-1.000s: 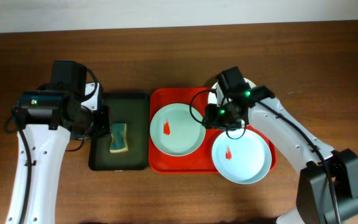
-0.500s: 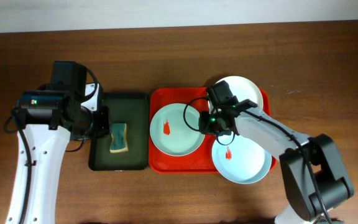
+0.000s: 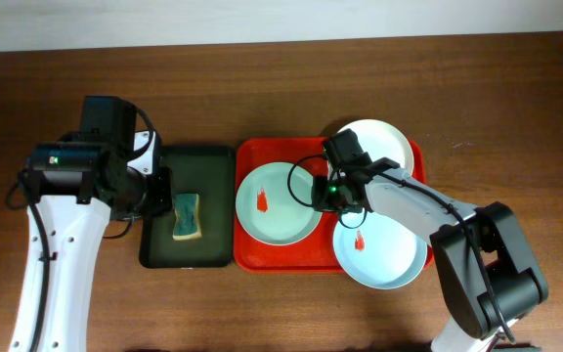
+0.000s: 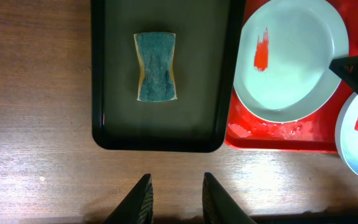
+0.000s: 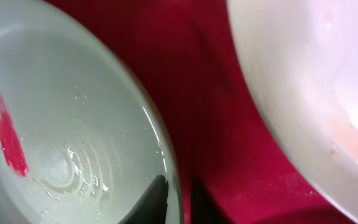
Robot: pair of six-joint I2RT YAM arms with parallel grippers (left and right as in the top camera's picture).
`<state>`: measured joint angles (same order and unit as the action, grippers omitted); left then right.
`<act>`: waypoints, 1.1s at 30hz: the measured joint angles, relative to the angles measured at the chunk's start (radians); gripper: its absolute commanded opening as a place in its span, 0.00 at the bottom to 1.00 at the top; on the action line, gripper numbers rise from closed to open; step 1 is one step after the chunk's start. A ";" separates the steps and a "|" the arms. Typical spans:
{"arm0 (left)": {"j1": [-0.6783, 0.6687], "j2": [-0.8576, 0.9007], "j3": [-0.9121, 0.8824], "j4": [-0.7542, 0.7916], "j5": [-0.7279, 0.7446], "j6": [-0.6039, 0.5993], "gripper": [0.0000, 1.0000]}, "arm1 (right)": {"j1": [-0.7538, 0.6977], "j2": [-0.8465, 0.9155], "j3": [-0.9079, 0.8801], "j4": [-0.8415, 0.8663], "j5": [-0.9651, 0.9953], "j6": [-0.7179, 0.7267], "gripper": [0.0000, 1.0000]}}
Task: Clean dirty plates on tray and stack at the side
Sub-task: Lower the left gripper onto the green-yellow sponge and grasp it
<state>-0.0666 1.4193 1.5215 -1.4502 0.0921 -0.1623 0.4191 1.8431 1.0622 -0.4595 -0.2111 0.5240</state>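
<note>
Brown wooden desk is carrying two trays side by side. Right pincer is pinching the right rim of the left mint-green plate. One finger is lying inside the rim and the other outside it, over the red tray, with the jaws standing almost together. That plate is lying flat in the left half of the red tray and is bearing a red smear left of centre. Just right of this pincer, the white plate is sitting at the tray's far right corner. A second mint-green plate, also smeared red, is occupying the near right corner and overhanging the tray's rim. Left pincer is hovering partly open high over the dark green tray, gripping nothing. A sponge, blue-green face up, is lying in that tray, apart from the pincer.
</note>
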 measured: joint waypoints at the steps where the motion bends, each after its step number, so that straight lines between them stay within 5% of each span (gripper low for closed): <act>1: 0.000 0.000 0.000 0.000 0.000 0.000 0.24 | 0.000 0.000 0.000 0.000 0.001 0.002 0.04; 11: 0.000 0.111 -0.056 0.067 0.000 -0.003 0.31 | 0.000 0.000 0.001 -0.006 0.000 0.000 0.07; 20: 0.000 0.369 -0.237 0.332 -0.004 -0.007 0.22 | 0.000 0.000 0.001 -0.011 -0.004 0.001 0.06; 33: -0.021 0.477 -0.241 0.408 -0.041 -0.008 0.21 | 0.000 0.000 0.002 -0.038 -0.015 0.001 0.06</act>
<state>-0.0879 1.8965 1.2804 -1.0420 0.0509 -0.1699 0.4187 1.8431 1.0637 -0.4973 -0.2260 0.5247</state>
